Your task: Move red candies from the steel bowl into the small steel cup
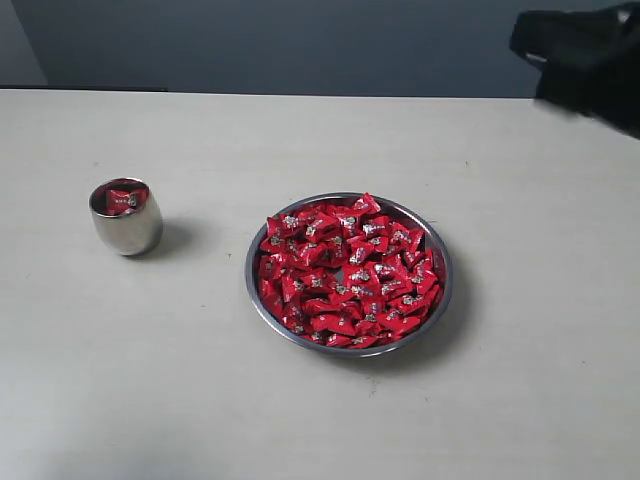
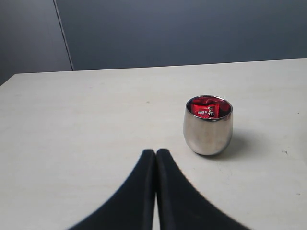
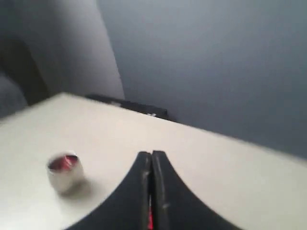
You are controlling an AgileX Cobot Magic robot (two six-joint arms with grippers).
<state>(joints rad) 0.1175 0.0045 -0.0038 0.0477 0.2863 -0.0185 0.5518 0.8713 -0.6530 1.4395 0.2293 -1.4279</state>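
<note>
The steel bowl [image 1: 447, 272] sits right of the table's centre, heaped with red candies [image 1: 345, 270]. To its left stands the small steel cup [image 1: 126, 216], upright, with a red candy [image 1: 123, 199] inside. In the left wrist view my left gripper [image 2: 156, 152] is shut and empty, a short way back from the cup [image 2: 208, 125]. My right gripper [image 3: 152, 154] is shut, raised over the table, with the cup [image 3: 65, 173] blurred and far off. A thin red sliver [image 3: 150, 218] shows through the slit between its fingers. The right arm [image 1: 590, 60] hangs at the far right corner.
The pale table [image 1: 320, 420] runs back to a dark blue-grey wall [image 1: 300, 40]. Only the bowl and the cup stand on it in these views.
</note>
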